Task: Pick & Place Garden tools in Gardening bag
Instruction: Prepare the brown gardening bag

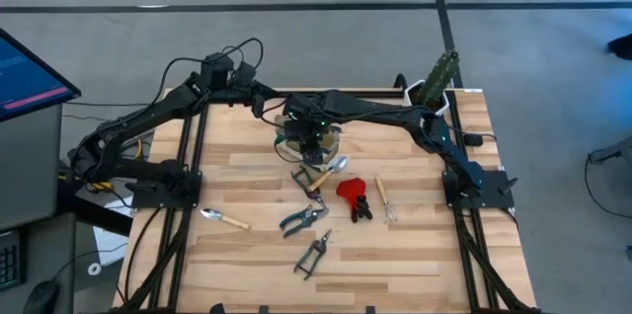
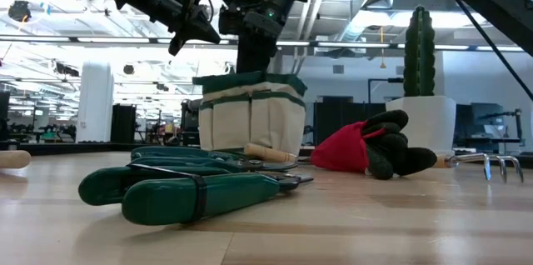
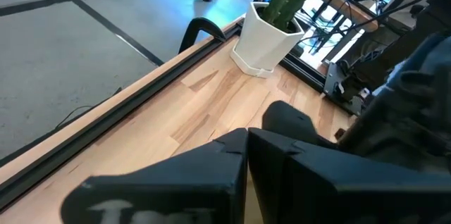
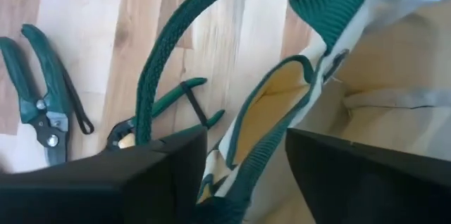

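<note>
Two end effectors seen at bag (image 1: 308,138): right end effector (image 4: 243,160) spread wide over its mouth, nothing held; left end effector (image 2: 193,25) closed, empty. Release step judged in hand. Next: shears (image 1: 303,219) at 6 o'clock to be grasped.

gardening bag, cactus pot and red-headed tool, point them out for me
gardening bag (image 2: 250,123), low view, front cream fabric panel
cactus pot (image 2: 420,123), low view, white front wall
red-headed tool (image 1: 348,191), high view, red head

Cream cloth gardening bag (image 2: 250,119); smooth wooden table (image 1: 415,245).
</note>
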Tool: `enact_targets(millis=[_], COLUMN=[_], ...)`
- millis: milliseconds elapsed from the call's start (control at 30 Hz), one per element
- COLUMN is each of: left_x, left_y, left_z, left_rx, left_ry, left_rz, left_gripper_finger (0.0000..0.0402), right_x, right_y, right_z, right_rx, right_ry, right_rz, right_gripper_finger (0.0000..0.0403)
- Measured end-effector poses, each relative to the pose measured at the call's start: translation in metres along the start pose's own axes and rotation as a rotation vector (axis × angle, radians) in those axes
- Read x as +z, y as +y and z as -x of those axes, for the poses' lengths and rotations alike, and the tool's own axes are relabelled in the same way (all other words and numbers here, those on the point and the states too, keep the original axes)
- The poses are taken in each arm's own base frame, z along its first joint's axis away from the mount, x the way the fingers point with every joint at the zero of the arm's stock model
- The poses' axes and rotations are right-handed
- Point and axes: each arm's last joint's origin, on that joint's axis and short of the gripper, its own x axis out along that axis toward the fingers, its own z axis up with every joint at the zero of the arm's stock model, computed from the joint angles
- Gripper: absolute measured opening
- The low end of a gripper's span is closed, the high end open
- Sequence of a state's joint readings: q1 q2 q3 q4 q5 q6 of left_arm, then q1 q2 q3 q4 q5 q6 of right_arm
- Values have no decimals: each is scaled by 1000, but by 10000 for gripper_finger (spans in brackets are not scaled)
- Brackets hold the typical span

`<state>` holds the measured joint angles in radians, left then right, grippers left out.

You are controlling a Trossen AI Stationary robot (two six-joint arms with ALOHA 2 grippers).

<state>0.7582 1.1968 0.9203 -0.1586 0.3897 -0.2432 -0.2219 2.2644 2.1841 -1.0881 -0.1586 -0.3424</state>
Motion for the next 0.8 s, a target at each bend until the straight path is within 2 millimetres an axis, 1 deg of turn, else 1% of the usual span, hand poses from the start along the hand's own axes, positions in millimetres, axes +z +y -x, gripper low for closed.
enact_targets(millis=[133, 333, 467, 567, 633, 700, 800], left_x=[0, -1, -3, -5, -7, -11, -16], left_y=[0, 0, 1, 1, 3, 5, 10], left_z=[0, 0, 0, 0, 0, 1, 3], left_rx=[1, 3, 7, 13, 51, 122, 216], left_ry=[2, 12, 30, 47, 62, 91, 137], left_rz=[1, 5, 13, 19, 16, 1, -17], left_gripper_finger=[2, 2, 2, 2, 2, 2, 2], right_x=[2, 8, 14, 13, 10, 8, -1], right_y=[4, 4, 2, 2, 4, 7, 15], right_z=[4, 23, 39, 47, 57, 70, 87], right_rx=[5, -7, -23, -26, -29, -32, -13], right_ry=[5, -21, -59, -63, -50, -47, 3], right_rz=[4, 7, 8, 6, 3, 2, -24], right_gripper_finger=[197, 188, 178, 170, 163, 153, 126])
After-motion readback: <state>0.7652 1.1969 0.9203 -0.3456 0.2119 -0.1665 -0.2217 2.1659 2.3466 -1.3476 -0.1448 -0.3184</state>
